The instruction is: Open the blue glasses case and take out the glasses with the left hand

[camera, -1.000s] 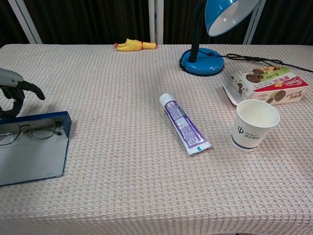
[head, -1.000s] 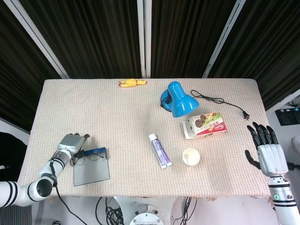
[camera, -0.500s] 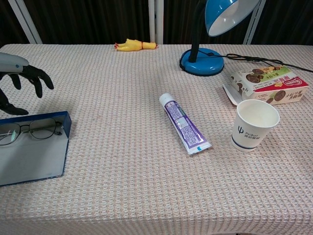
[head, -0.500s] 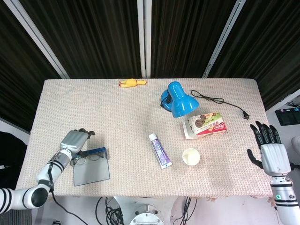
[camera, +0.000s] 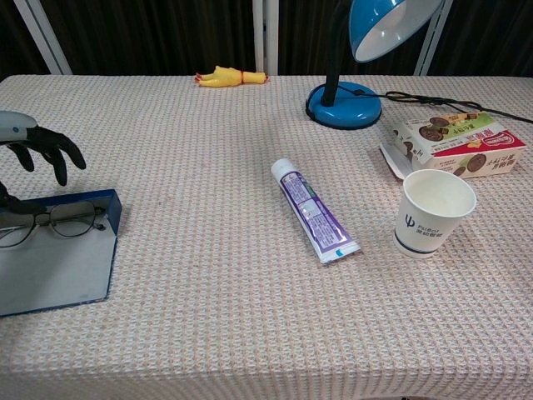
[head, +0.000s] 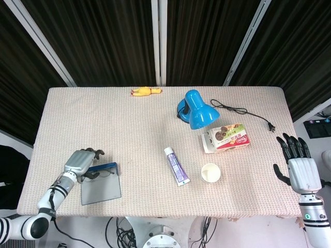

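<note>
The blue glasses case (head: 101, 188) lies open near the table's front left corner, its grey inside facing up (camera: 55, 265). The thin-framed glasses (head: 99, 174) rest in the case along its blue back wall; they show clearly in the chest view (camera: 63, 218). My left hand (head: 80, 161) hovers over the left end of the glasses with fingers apart and curved (camera: 32, 143), its thumb low beside the left lens. Nothing is gripped. My right hand (head: 298, 168) is off the table's right edge, fingers spread, holding nothing.
A toothpaste tube (head: 177, 166) lies mid-table, with a paper cup (head: 210, 172) to its right. A cookie box (head: 227, 137), a blue desk lamp (head: 197, 109) with its black cord and a yellow toy (head: 145, 91) stand further back.
The left hand's fingers uncurled behind the case and lifted, then the hand slid slightly toward the front edge. The glasses stayed in the case. The right hand barely moved.
</note>
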You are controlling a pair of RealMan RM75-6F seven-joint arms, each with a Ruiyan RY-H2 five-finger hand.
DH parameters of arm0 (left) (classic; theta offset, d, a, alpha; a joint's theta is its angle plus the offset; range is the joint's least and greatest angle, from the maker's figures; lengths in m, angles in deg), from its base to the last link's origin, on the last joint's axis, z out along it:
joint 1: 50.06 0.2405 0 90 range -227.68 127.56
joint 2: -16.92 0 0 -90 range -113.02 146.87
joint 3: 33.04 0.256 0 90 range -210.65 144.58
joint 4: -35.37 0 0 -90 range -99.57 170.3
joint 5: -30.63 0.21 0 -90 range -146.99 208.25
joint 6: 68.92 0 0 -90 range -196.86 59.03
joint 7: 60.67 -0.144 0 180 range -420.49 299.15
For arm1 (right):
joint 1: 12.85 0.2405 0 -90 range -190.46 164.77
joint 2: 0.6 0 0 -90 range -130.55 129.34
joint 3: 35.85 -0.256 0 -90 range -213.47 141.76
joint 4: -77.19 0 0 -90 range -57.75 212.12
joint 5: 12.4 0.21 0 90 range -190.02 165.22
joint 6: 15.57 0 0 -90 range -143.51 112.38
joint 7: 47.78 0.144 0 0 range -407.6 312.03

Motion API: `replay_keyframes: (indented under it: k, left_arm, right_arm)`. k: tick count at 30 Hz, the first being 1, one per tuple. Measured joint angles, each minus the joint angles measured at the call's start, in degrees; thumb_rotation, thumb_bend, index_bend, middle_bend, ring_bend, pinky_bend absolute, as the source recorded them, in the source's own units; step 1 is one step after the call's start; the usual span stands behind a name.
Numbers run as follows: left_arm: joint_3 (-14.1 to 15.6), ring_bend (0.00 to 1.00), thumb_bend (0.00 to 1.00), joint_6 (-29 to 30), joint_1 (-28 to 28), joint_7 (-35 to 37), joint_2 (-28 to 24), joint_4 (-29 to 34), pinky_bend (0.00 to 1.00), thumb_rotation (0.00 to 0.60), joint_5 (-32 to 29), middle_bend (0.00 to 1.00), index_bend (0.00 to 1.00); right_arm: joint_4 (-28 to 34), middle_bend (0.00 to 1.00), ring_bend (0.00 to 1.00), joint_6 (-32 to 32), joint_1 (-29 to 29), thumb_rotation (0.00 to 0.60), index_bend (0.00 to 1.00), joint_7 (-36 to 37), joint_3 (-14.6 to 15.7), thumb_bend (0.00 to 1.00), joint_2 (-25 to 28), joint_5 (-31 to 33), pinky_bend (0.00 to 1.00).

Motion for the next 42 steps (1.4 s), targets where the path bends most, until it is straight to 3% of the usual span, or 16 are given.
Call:
replay_keyframes:
  k: [7,21,29,42]
  left_arm:
    - [-0.36,0.18,0.26,3.37,3.12,1.29,2.28,-0.79,0.27,0.600,2.35,0.35,0.24]
    - [-2.08,0.20,0.30,3.31,6.40,5.75,6.10,-5.45,0.27,0.600,8.14,0.40,0.23]
    - [-3.09,0.21,0.37,1.89,6.96,6.49,6.50,-6.77,0.27,0.600,7.91,0.41,0.23]
    - [-3.58,0.21,0.37,1.02,7.82,5.88,6.54,-7.41,0.27,0.600,8.80,0.42,0.23]
  right_arm:
    - [-0.25,0.00,0.00,0.41,0.12,0.600,0.00,0.05,0.12,0.33,-0.35,0.17,0.00]
    - [-0.48,0.00,0.00,0.37,-0.10,0.600,0.00,0.27,0.24,0.33,-0.31,0.37,0.00]
    - [-0.67,0.00,0.00,0.92,0.03,0.600,0.00,0.24,0.22,0.33,-0.43,0.84,0.00]
    - [-0.60,0.00,0.00,1.00,0.07,0.600,0.00,0.00,0.24,0.33,-0.54,0.87,0.00]
